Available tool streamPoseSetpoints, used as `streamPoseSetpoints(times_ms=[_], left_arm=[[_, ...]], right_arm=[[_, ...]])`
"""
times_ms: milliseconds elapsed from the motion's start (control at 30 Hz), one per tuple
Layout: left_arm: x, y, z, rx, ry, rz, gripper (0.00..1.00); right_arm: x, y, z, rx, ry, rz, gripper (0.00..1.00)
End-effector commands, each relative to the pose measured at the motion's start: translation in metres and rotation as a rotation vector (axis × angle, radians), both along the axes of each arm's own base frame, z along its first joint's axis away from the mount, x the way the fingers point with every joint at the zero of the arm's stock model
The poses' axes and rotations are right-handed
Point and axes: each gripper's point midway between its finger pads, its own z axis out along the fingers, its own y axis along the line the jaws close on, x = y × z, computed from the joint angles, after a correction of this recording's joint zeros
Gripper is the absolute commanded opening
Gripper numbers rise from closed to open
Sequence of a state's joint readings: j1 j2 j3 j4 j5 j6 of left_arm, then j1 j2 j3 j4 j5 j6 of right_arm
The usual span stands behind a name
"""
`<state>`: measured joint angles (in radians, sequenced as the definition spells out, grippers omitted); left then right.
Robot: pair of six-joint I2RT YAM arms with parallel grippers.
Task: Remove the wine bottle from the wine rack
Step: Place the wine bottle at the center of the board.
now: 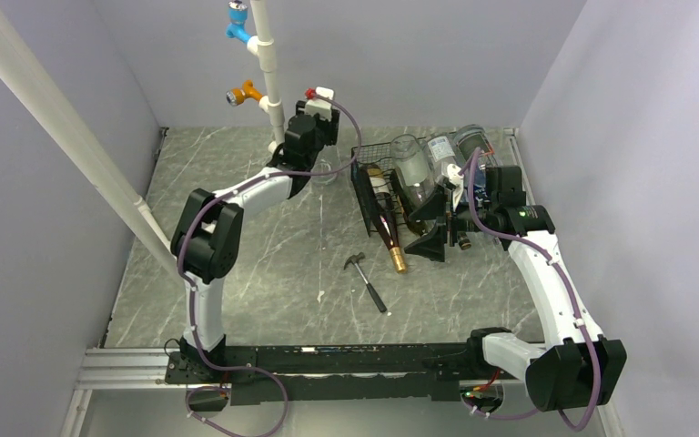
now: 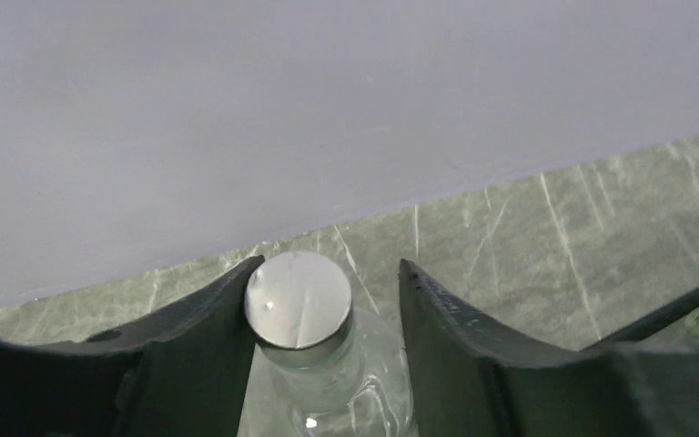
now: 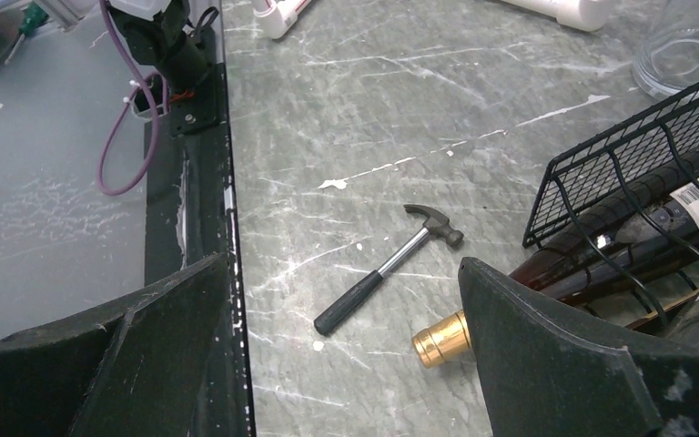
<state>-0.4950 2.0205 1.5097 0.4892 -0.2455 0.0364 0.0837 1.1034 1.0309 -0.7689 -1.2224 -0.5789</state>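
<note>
Reaching back, left end effector (image 2: pixel 329 273) stands part-open around clear bottle (image 2: pixel 298 305); right end effector (image 3: pixel 341 264) gapes empty.

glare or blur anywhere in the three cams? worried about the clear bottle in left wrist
Top external: even, soft light, no hard shadows; the black wine rack reads as a dark clump. Left wrist: silver cap has mild sheen, clear bottle below looks soft, one small glint. Right wrist: hammer and gold bottle tip sharp, shadows faint.

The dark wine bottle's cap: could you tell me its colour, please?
The cap is gold; clearest in the right wrist view.
</note>
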Motion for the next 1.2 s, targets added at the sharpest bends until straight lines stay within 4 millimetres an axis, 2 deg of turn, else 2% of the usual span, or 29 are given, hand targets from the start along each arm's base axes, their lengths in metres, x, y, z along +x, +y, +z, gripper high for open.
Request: streamPoseSetpoints(times_ms=[0,133,333,467,767,1033,1167], left_arm=[[-0.012,0.009,0.112,-0.141,-0.235,0.006,0.65],[-0.019,0.009,0.125,-0.141,-0.230,-0.011,0.77],[-0.037,0.002,0.144,-0.177,-0.202,-0.092,0.89],[-0.055,-0.008,0.145,-0.191,-0.138,-0.179,0.99],[-0.100,-0.034,0.147,-0.250,0.011,-0.404,1.00],[-0.146,-0.037,0.150,-0.300,0.110,-0.517,1.00],[-0.162,-0.035,0.152,-0.321,0.145,-0.542,1.00]], right_arm=[[0.002,0.001,0.007,0.004,-0.063,0.006,1.00],[0.003,0.001,0.006,0.002,-0.063,0.004,1.00],[0.004,0.000,0.004,-0.005,-0.060,0.000,1.00],[0.005,-0.001,0.004,-0.014,-0.069,-0.007,1.00],[0.006,-0.003,0.003,-0.028,-0.089,-0.015,1.00],[0.008,-0.005,0.002,-0.036,-0.101,-0.021,1.00],[0.010,-0.008,0.000,-0.040,-0.094,-0.030,1.00]])
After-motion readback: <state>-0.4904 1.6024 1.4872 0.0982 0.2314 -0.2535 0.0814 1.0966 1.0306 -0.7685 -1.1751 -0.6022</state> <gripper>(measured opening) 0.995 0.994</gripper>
